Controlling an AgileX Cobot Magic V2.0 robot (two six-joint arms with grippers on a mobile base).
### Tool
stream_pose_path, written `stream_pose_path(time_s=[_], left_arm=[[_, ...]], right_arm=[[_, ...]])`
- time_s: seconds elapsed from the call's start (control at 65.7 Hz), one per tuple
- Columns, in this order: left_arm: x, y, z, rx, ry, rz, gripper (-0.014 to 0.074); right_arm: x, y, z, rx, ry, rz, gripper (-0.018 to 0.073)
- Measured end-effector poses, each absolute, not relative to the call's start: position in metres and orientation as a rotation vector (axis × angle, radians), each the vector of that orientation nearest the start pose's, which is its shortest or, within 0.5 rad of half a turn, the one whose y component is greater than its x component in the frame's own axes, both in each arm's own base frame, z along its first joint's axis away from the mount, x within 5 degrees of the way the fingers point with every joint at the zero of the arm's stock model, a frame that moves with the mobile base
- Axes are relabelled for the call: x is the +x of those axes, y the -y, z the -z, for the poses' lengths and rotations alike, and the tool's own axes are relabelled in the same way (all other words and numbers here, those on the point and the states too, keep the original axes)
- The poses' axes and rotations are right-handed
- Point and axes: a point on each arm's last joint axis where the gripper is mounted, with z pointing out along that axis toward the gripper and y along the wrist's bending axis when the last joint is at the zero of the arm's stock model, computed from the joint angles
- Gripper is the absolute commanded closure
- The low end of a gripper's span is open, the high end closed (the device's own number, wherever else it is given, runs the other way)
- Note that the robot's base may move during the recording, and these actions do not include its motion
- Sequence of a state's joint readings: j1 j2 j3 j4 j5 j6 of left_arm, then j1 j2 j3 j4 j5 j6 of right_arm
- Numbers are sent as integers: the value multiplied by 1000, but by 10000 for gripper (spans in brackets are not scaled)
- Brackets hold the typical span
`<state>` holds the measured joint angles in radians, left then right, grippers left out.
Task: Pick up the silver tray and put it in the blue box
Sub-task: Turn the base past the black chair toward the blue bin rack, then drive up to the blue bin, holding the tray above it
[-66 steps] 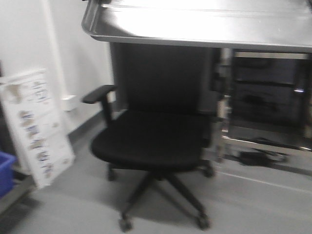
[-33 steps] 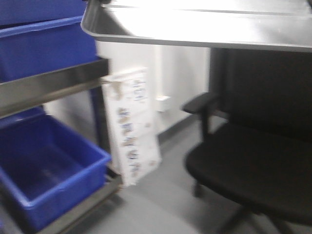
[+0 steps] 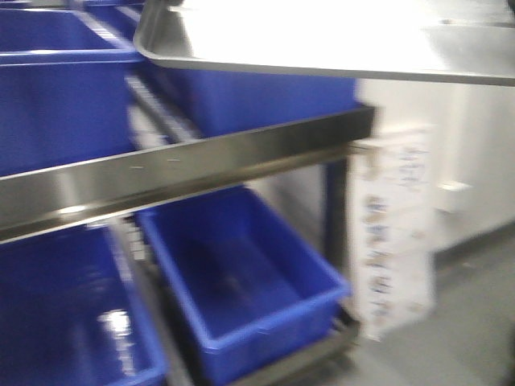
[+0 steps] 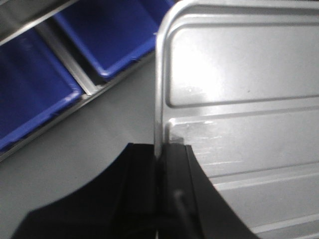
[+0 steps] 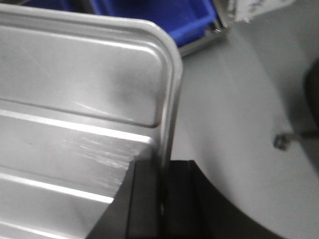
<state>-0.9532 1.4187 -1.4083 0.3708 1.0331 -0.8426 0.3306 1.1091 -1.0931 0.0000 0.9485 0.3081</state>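
Observation:
The silver tray (image 3: 322,40) hangs across the top of the front view, held level in the air by both grippers. My left gripper (image 4: 160,149) is shut on the tray's left rim; the tray's ribbed floor (image 4: 239,74) shows to its right. My right gripper (image 5: 162,167) is shut on the right rim, with the tray floor (image 5: 75,74) to its left. A large blue box (image 3: 265,342) sits open and empty on the rack's lower shelf, below and ahead of the tray. More blue boxes (image 3: 56,104) stand on the upper shelf and at lower left.
A steel rack rail (image 3: 185,165) runs across at mid height. A white printed board (image 3: 398,225) leans on the wall to the right of the rack. Blue crates (image 4: 107,35) and grey floor lie under the tray. A chair caster (image 5: 281,142) is at the right.
The view has swung left: the black office chair has slid out to the right and the rack with blue boxes has come in. The tray stays held in both grippers.

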Motion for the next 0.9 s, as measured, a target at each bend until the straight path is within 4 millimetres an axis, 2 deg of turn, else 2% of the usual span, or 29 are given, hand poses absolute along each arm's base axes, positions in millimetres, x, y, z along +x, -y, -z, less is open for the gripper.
stream_pose_path(time_s=[0.898], left_arm=[[194,225,-380,246,-2447,314,701]], right_arm=[[204,-70,-363,-28,-2469,-280,499]])
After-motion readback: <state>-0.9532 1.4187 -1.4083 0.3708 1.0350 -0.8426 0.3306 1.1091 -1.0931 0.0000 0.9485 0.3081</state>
